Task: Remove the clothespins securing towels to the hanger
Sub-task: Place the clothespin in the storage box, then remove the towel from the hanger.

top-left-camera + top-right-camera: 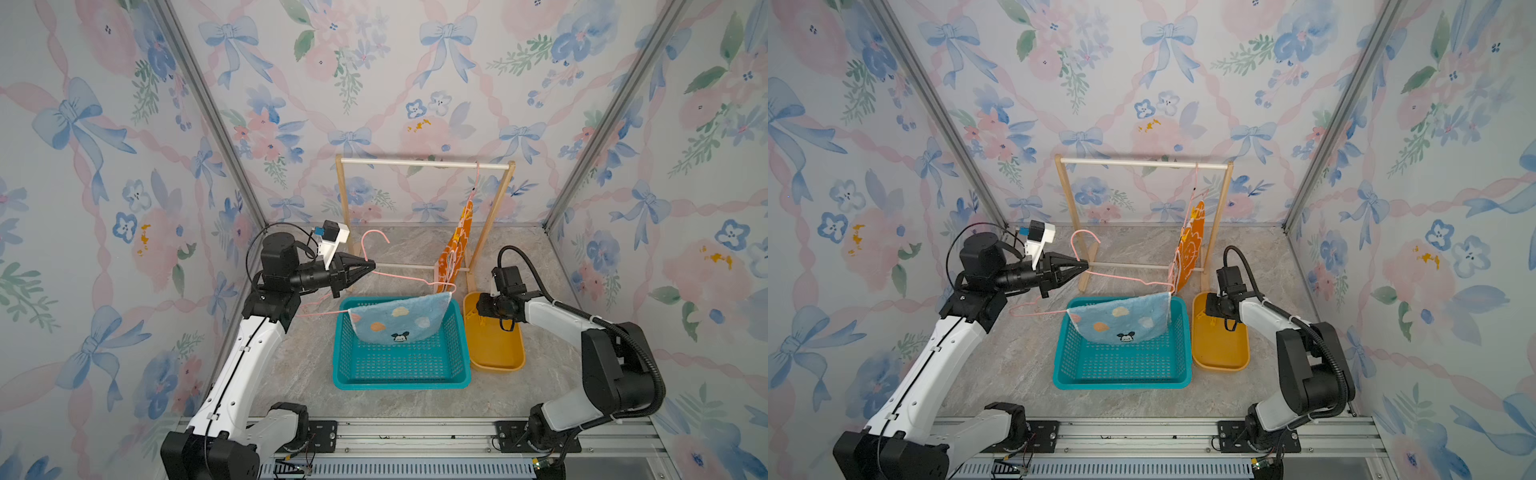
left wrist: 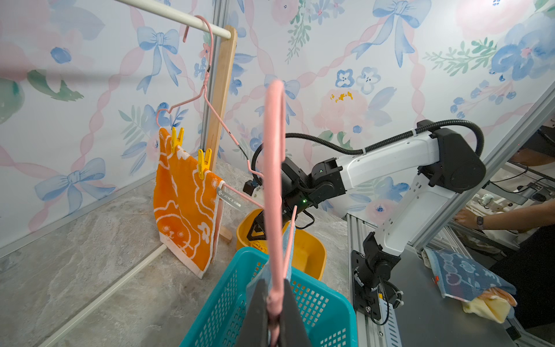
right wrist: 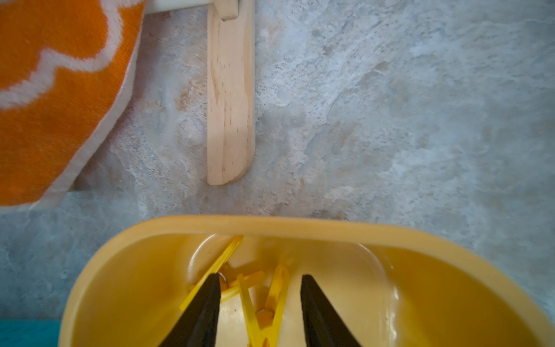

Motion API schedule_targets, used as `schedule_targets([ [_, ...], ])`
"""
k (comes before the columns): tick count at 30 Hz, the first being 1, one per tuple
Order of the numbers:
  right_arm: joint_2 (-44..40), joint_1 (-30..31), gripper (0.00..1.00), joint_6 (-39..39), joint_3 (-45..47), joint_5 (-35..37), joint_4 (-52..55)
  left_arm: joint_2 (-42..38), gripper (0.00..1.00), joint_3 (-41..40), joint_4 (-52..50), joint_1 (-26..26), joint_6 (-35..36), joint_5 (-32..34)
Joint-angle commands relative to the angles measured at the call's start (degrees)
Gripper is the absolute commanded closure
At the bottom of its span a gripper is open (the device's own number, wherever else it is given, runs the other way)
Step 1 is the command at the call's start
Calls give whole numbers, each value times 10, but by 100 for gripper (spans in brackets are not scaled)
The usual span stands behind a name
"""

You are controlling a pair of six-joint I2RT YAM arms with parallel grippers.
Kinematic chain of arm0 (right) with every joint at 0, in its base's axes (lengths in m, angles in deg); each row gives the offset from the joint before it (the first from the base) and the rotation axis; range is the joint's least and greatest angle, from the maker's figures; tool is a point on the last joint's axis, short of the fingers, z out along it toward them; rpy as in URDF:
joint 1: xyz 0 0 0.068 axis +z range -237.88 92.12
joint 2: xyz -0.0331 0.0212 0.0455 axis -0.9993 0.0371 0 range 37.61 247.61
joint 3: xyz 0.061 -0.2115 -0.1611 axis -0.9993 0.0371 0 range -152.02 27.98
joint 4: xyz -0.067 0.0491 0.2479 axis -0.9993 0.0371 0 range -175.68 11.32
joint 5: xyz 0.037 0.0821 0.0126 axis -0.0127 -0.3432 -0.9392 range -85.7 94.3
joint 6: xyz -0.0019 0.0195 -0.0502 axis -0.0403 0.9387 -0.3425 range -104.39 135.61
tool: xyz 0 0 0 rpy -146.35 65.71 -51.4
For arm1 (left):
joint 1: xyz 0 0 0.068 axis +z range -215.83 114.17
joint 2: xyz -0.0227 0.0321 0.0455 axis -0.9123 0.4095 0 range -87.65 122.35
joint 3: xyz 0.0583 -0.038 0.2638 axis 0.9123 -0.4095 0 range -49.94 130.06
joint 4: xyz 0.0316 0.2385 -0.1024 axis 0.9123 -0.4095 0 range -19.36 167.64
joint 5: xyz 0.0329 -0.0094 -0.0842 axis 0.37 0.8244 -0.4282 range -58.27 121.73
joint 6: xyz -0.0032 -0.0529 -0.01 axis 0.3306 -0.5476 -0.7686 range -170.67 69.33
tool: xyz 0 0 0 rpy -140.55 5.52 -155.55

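Your top views look down from high in front toward the back wall (image 1: pixel 415 83). The left wrist view faces the right arm (image 2: pixel 390 168); the right wrist view sits close above the yellow tub (image 3: pixel 270 226), which every view shows.

Bright, even light with soft shadows; edges bend wide-angle, and the right wrist view blurs up close.

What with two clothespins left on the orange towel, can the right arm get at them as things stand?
Probably yes. The right gripper hangs open over the yellow tub, right beside the hanging orange towel; the two clothespins sit on its top edge, with nothing between.
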Motion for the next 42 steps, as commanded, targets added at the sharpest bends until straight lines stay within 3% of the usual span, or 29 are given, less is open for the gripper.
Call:
schedule_targets([
  [1, -43, 3, 54, -12, -10, 15, 17, -16, 100, 10, 11, -2, 1, -2],
  [8, -191, 109, 54, -87, 25, 93, 2, -20, 100, 8, 10, -2, 0, 1],
  [15, -361, 195, 57, -90, 71, 151, 16, -26, 100, 4, 11, -3, 2, 2],
  [18, -440, 236, 61, -89, 93, 142, 8, -25, 100, 7, 10, -4, 0, 0],
  [22, -519, 273, 67, -79, 137, 67, -56, -26, 100, 6, 11, -6, 0, 1],
  [29, -487, 292, 71, -65, 146, -16, -128, -26, 100, 6, 10, -9, 0, 3],
  [42, -380, 323, 78, -78, 109, -25, -186, -26, 100, 6, 11, -10, 0, 4],
])
